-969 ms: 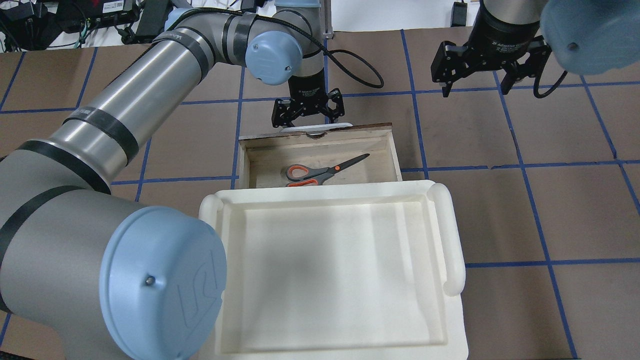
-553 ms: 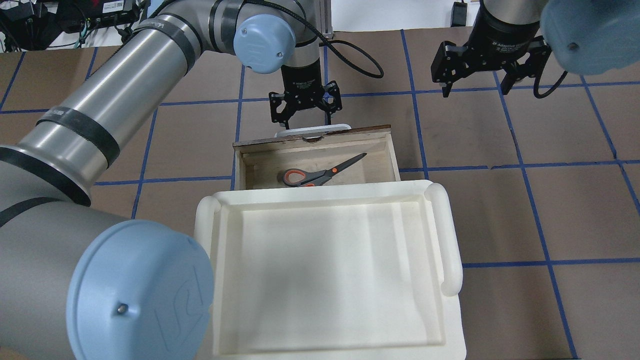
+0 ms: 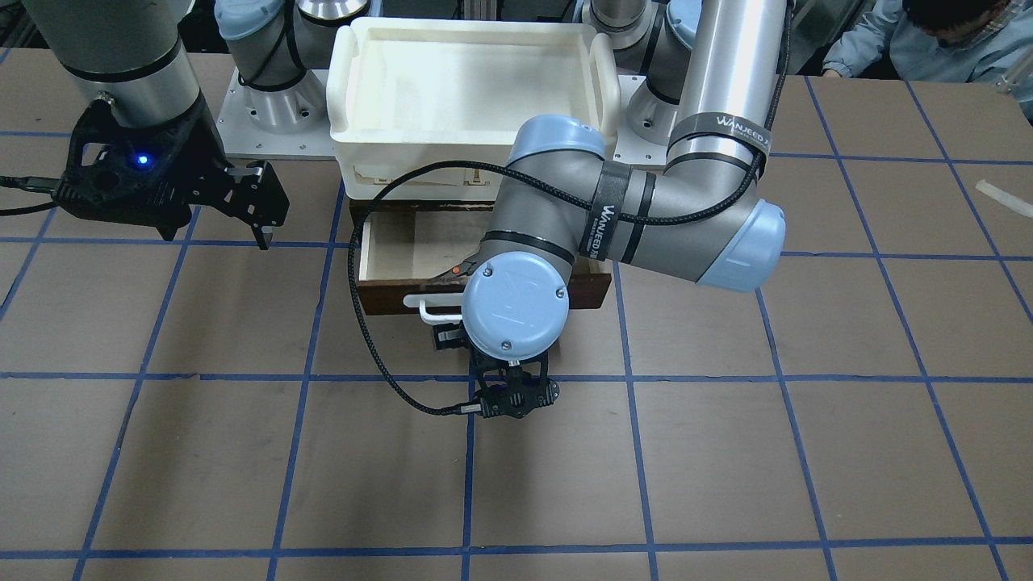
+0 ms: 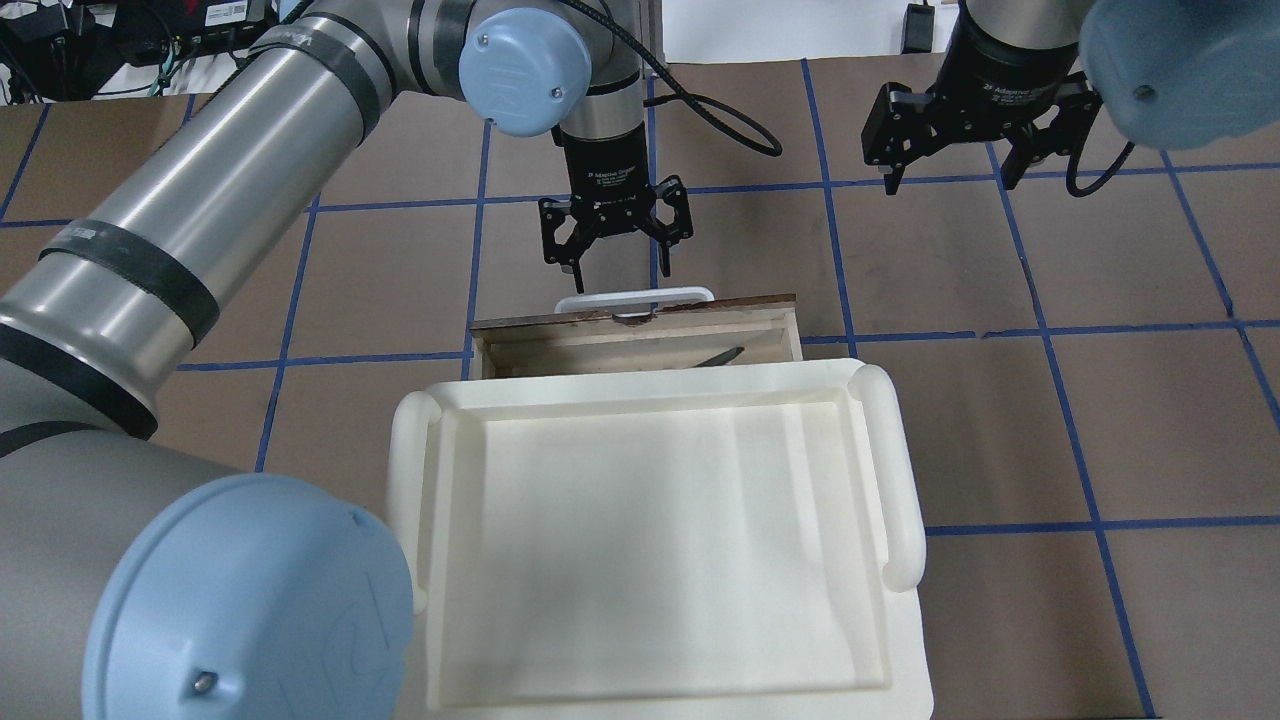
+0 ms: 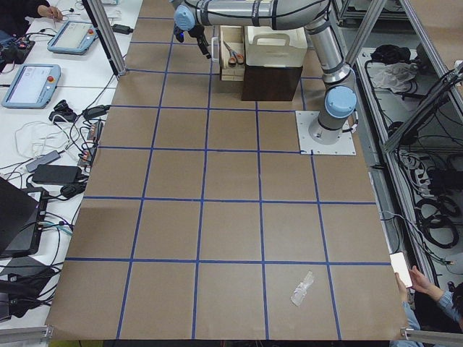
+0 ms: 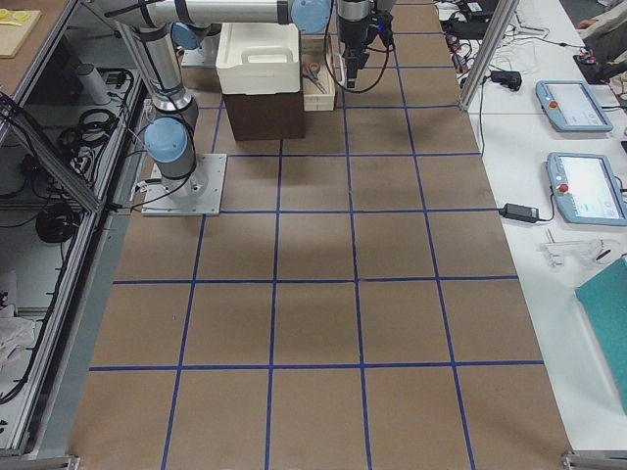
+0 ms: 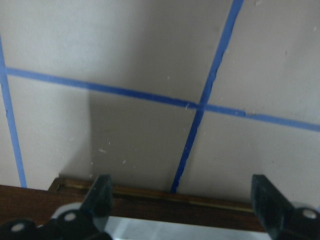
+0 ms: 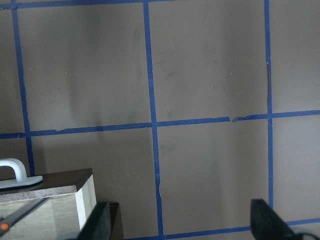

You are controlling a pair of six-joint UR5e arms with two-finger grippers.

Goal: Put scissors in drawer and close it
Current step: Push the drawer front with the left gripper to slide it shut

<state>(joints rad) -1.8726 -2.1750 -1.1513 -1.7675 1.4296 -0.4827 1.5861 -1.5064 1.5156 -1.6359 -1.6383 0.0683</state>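
The drawer [image 4: 640,322] sticks out only a narrow strip from under the white tray, showing its dark brown front and white bar handle [image 4: 635,297]. The scissors [image 4: 720,356] lie inside it. Only the blade tip shows in the overhead view and the orange pivot [image 3: 457,269] in the front view. My left gripper [image 4: 615,265] is open and empty, just beyond the handle. In its wrist view the fingers [image 7: 100,195] straddle the drawer front [image 7: 150,202]. My right gripper [image 4: 950,182] is open and empty, over bare table at the far right.
A large white tray [image 4: 870,470] sits on top of the drawer's cabinet and hides most of the drawer. The brown table has a blue tape grid [image 4: 830,240]. The left arm's black cable [image 3: 355,323] loops in front of the drawer.
The drawer has slid in under the white tray, hiding nearly all of the scissors. My left gripper, still open, followed it toward the cabinet. The right arm has not moved.
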